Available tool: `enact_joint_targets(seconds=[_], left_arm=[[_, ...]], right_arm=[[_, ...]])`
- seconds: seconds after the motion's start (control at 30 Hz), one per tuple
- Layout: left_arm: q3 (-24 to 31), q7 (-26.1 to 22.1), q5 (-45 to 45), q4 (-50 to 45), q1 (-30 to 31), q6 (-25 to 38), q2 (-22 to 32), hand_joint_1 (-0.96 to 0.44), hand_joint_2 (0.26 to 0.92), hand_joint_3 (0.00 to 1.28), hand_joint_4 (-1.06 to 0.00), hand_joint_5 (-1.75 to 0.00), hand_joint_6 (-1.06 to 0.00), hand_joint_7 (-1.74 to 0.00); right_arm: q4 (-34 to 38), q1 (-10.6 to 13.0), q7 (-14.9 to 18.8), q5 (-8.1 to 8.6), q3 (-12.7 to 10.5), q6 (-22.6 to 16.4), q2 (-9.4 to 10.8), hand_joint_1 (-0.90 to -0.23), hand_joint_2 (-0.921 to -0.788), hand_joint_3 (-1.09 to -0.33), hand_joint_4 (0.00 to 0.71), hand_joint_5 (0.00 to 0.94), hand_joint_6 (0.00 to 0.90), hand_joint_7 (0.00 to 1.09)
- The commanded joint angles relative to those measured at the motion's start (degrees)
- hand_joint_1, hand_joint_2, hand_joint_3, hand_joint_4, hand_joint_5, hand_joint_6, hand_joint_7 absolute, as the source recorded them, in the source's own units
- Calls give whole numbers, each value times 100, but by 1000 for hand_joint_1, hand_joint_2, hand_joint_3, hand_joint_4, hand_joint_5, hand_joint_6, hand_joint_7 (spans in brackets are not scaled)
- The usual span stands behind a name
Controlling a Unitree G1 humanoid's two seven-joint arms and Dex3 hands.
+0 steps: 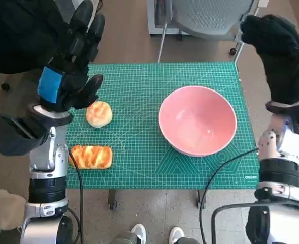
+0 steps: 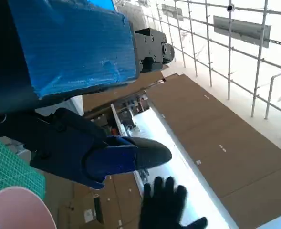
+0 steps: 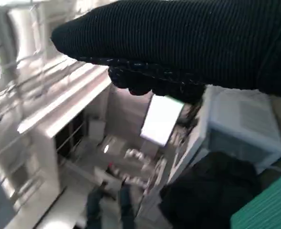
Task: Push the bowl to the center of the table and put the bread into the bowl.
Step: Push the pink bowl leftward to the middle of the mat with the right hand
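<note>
Beside bowl: round bun, striped bread, well apart.

We see the worktop's green cutting mat carrying a pink bowl centre-right, a round bun and glazed bread at left.

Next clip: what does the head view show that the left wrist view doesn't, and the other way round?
Only the head view shows the round bun, the striped bread, the whole table and a person's shoes at its near edge. Only the left wrist view shows a wire grid and brown panels beyond the hand. Both show the left hand, the gloved right hand, the pink bowl and the green mat, though the wrist view catches only slivers of bowl and mat.
</note>
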Motion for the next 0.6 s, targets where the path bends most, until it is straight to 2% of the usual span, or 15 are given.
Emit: enact_joint_targets(seconds=[0.03, 0.17, 0.4, 0.6], left_arm=[[41, -25, -124, -15, -18, 73, -14, -489, 921, 272, 1, 1, 1, -167], [39, -47, -181, -27, -20, 112, -13, -481, 921, 265, 1, 1, 1, -172], [30, -69, -171, -8, -9, 66, 11, -494, 921, 270, 1, 1, 1, -176], [39, -80, -181, -51, 23, 95, 32, -509, 921, 276, 1, 1, 1, -173]], right_arm=[[733, -27, -350, -213, -78, -43, -74, -745, -921, -778, 136, 0, 200, 4], [1092, -17, -697, -377, -77, 23, -89, -732, -921, -790, 131, 0, 200, 4], [1480, 76, -1344, -627, -55, 492, -98, -708, -921, -816, 120, 0, 214, 11], [1597, 161, -1759, -827, -25, 861, -120, -679, -921, -843, 119, 3, 226, 17]])
